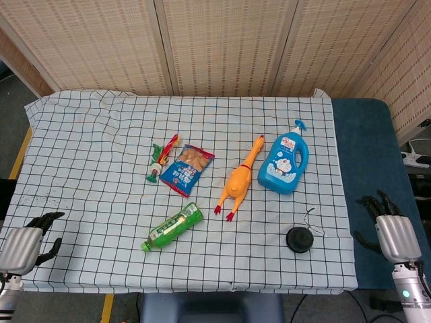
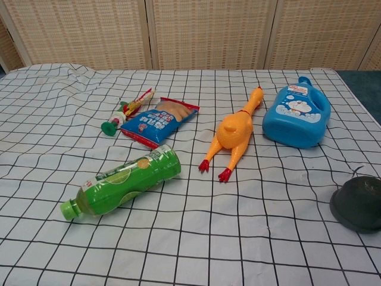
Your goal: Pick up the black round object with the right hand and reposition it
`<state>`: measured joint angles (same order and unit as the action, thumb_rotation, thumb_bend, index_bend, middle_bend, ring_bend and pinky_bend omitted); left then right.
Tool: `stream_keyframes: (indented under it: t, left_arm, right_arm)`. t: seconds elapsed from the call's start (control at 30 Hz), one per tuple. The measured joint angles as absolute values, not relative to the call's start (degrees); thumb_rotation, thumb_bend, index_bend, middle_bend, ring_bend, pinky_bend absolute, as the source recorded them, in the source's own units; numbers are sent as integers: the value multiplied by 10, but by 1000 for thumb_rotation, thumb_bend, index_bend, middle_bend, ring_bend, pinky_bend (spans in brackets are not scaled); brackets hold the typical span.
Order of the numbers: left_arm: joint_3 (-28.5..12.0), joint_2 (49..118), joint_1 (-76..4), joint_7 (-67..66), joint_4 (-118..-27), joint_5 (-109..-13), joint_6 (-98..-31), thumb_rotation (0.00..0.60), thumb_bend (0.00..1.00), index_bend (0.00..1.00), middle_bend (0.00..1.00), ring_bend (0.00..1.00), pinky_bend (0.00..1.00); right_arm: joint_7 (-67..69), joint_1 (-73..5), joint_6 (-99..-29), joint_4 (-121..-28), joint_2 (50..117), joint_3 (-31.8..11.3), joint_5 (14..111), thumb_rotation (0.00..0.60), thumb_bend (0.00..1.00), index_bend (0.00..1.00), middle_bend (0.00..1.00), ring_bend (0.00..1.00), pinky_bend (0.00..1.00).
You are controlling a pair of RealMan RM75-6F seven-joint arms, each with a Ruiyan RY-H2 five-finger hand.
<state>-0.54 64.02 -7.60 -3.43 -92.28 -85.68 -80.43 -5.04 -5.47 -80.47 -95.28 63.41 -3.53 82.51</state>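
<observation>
We see the black round object (image 1: 299, 239) lying on the checked tablecloth (image 1: 87, 148) near the table's near right corner, just near of the blue detergent bottle (image 1: 284, 163). Our right hand (image 1: 388, 227) hovers right of it, fingers spread, holding nothing; our left hand (image 1: 30, 239) rests likewise at the near left edge.

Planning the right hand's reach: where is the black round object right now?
The black round object lies on the checked cloth near its front right corner in the head view, in front of the blue bottle and left of the right hand, untouched.
</observation>
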Motion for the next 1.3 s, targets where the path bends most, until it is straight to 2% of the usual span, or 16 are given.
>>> stream_keyframes:
  t: [0.4,0.43,0.53,0.6,0.73,1.07,1.3]
  left_arm:
    - [-4,640,-77,-27,-917,-862,-804,600,428,222,263,324,634]
    - [-3,639,-77,-25,-917,-860,-802,600,428,222,263,324,635]
    - [-4,637,-75,-25,-920,-859,-806,600,427,223,262,324,635]
    - [-3,637,-72,-26,-922,-864,-815,600,428,223,263,323,634]
    - [-2,636,-70,-23,-925,-874,-823,600,428,222,263,324,634]
    - [-5,633,-66,-20,-925,-866,-828,600,428,223,263,324,634]
    - [-6,630,-62,-12,-925,-869,-835,600,429,222,263,324,634]
  right_arm:
    - [-56,-55,-807,-949,640,-37,821,600,194,213,175,0,209]
    - [-58,-55,-805,-948,641,-37,818,600,194,202,175,0,197]
    - [-69,-58,-795,-940,646,-34,816,600,174,158,158,0,73]
    - [-74,-61,-784,-935,647,-27,821,600,144,139,134,0,42]
    - [-68,-71,-748,-931,645,-14,826,600,113,111,104,0,22]
    - [-8,-115,-625,-896,657,29,849,600,101,98,103,0,20]
    - [7,-148,-579,-878,685,39,860,600,100,98,103,0,20]
